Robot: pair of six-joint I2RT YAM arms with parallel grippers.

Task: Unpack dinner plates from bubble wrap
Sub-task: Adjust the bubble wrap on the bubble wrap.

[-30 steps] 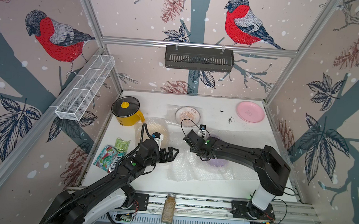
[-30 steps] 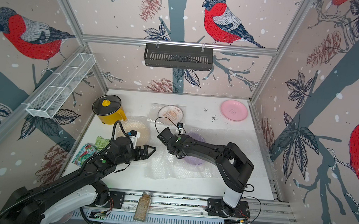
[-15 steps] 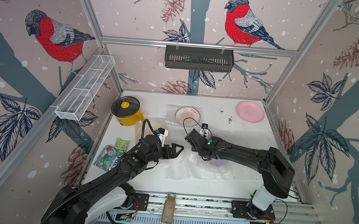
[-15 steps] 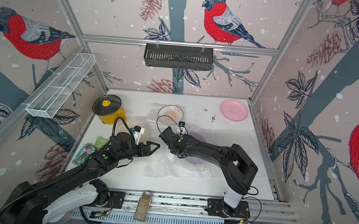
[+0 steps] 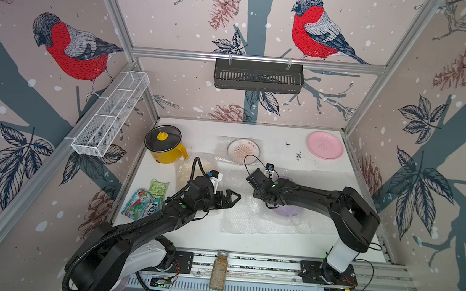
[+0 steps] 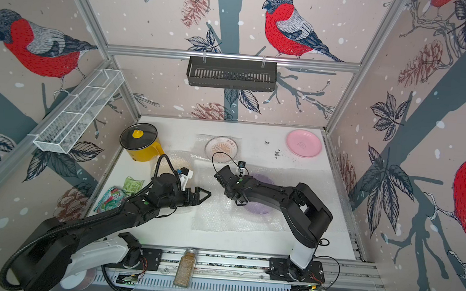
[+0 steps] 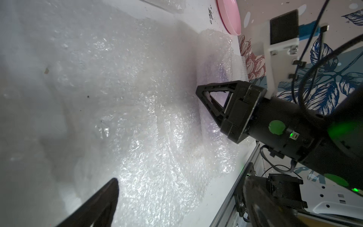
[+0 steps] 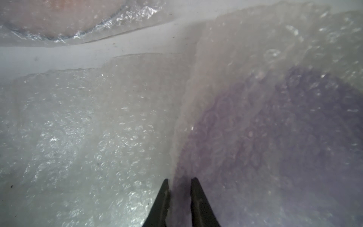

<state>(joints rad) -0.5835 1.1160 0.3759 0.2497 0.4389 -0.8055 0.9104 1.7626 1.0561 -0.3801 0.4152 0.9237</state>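
In both top views the left gripper, gaping and empty, has come forward over the bubble wrap edge. Left wrist view: the wrap lies rumpled. Right wrist view — the right gripper has eased to a slit, seemingly freeing the fold; the lilac plate remains covered.

Jaws slightly parted over bubble wrap fold; lilac plate underneath

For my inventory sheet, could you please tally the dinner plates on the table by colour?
Pink plate: 1
Lilac plate: 1
Cream plate: 1
White plate with orange sunburst: 1
Total: 4
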